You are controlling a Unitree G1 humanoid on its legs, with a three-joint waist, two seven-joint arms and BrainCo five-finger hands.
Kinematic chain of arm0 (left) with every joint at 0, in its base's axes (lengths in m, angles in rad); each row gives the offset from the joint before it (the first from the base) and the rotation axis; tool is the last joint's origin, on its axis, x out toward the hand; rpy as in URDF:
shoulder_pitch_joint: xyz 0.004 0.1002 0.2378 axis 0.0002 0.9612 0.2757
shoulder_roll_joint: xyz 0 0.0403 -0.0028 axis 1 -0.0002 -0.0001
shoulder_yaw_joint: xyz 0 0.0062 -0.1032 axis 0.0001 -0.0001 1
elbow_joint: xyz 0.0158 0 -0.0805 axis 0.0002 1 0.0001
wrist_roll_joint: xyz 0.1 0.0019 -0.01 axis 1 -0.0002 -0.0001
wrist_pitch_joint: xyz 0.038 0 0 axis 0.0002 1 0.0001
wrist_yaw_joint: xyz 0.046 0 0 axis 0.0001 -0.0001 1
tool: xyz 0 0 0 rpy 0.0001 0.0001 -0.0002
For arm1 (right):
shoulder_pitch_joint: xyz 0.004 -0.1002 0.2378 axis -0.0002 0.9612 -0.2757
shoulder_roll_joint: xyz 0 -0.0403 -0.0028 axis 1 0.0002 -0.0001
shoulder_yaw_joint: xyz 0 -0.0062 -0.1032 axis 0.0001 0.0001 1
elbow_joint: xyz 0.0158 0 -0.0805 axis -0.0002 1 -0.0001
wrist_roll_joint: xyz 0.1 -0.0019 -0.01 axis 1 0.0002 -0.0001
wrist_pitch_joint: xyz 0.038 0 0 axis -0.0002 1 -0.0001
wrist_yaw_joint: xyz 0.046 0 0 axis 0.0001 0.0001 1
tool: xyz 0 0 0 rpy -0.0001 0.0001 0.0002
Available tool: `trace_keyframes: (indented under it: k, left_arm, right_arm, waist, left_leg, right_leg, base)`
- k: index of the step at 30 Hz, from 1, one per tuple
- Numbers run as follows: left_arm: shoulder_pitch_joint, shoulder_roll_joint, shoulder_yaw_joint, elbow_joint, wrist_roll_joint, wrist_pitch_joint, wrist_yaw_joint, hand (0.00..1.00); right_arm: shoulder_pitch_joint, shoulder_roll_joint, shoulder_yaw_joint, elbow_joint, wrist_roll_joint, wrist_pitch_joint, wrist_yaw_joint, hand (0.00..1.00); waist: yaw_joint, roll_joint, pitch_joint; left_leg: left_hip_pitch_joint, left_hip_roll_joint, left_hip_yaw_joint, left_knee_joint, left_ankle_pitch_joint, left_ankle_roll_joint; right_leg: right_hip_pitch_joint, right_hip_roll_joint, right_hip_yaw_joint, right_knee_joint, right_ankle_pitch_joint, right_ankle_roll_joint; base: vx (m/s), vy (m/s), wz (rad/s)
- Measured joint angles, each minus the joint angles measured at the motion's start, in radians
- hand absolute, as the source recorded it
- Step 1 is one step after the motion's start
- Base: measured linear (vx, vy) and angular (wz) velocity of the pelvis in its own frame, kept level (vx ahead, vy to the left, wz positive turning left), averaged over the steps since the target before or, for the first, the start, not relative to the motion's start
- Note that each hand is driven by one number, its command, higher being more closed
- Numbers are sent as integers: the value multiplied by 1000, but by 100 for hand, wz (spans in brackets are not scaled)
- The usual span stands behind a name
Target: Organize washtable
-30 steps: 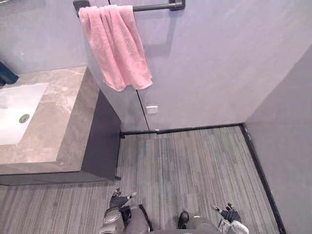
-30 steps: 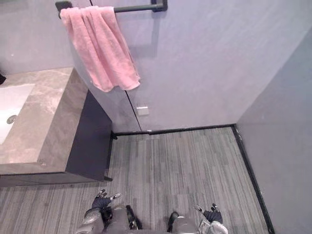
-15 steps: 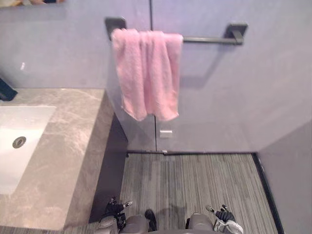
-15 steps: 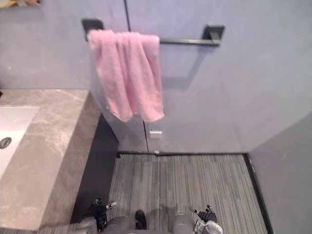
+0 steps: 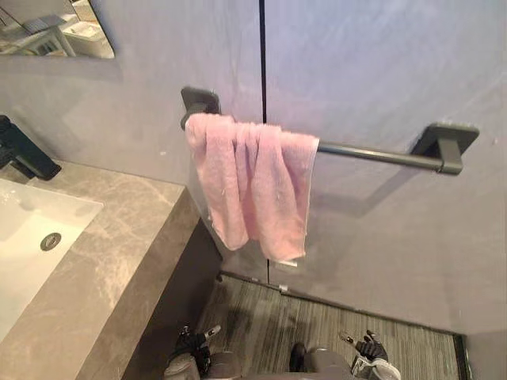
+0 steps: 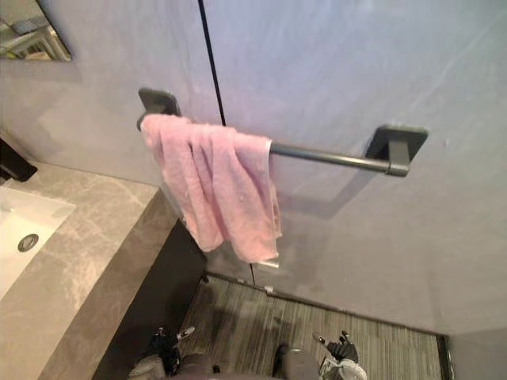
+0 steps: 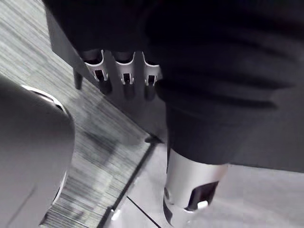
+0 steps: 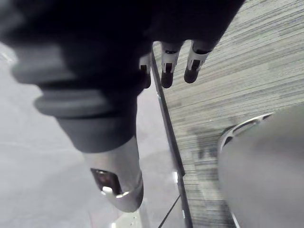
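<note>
Nearest, at 7 o'clock in the left eye view, the left hand (image 5: 192,343) hangs low over the striped floor (image 5: 317,332), fingers straight and loose, holding nothing. The right hand (image 5: 370,347) at 5 o'clock is the same: relaxed, spread, empty.

The washtable (image 5: 119,261) runs in from 8 o'clock, a grey stone top with a white basin (image 5: 28,237) set in it and a dark faucet (image 5: 20,150) at 10 o'clock. Beyond, near the centre, a pink towel (image 5: 253,186) hangs bunched at the washtable end of a dark bar (image 5: 380,154) that stretches toward 2 o'clock.

The step in hand looks like an approach, most likely to the towel. To do it well, lift one hand clear of the stone edge, take the cloth near its top fold, and slide it along the bar toward 2 o'clock so it hangs flat.

The washtable is cut off at 9 o'clock, so whatever stands further along it cannot be judged. The mirror (image 5: 55,32) at 11 o'clock is cropped.
</note>
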Motion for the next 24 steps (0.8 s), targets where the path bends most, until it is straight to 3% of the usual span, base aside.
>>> trace_keyframes:
  k: [1,3,4,5,10,17,24]
  left_arm:
    - [-2,0,0,0,0,0,0,0]
    - [-4,-1,-1,3,0,1,2,0]
    - [-5,-3,-5,5,0,3,5,0]
    - [-9,4,-5,15,0,3,5,0]
    - [-11,17,-22,24,9,1,2,0]
    - [-4,20,-58,59,9,1,1,0]
    - [18,35,-80,64,-1,-10,3,0]
  right_arm:
    - [-1,2,1,-2,2,0,0,0]
    - [2,5,-3,3,11,0,0,0]
    - [2,4,-5,2,11,0,-5,0]
    - [3,4,-6,6,8,6,-8,0]
    - [24,26,-5,6,7,7,-13,0]
    - [14,3,-7,46,6,7,-11,0]
    - [-4,-20,-6,90,5,8,1,0]
  waist:
    - [0,0,0]
    - [0,1,-2]
    - [-1,7,-5]
    - [0,3,-15]
    - [-3,-42,-53]
    - [-1,-3,-62]
    - [0,0,-62]
  left_leg:
    - [-10,-6,-2,-38,0,0]
    - [-9,-48,-70,-260,20,0]
    - [-3,-59,-88,-331,78,4]
    - [21,-66,-79,-355,114,-1]
    - [70,-112,-23,-430,127,20]
    - [126,-129,8,-492,139,30]
    - [149,-125,0,-535,163,28]
  right_leg:
    - [0,0,11,-7,2,2]
    - [-2,-2,53,-15,7,14]
    - [-4,3,67,-14,4,25]
    - [-2,0,102,-13,6,42]
    - [19,-36,149,-81,31,81]
    - [49,-26,194,-144,68,90]
    - [92,-7,206,-244,136,82]
  base:
    - [160,21,-41]
    - [153,93,-59]
    - [150,148,-69]
    - [176,173,-57]
    - [88,137,-32]
    - [-13,47,-16]
    - [-63,-14,-6]
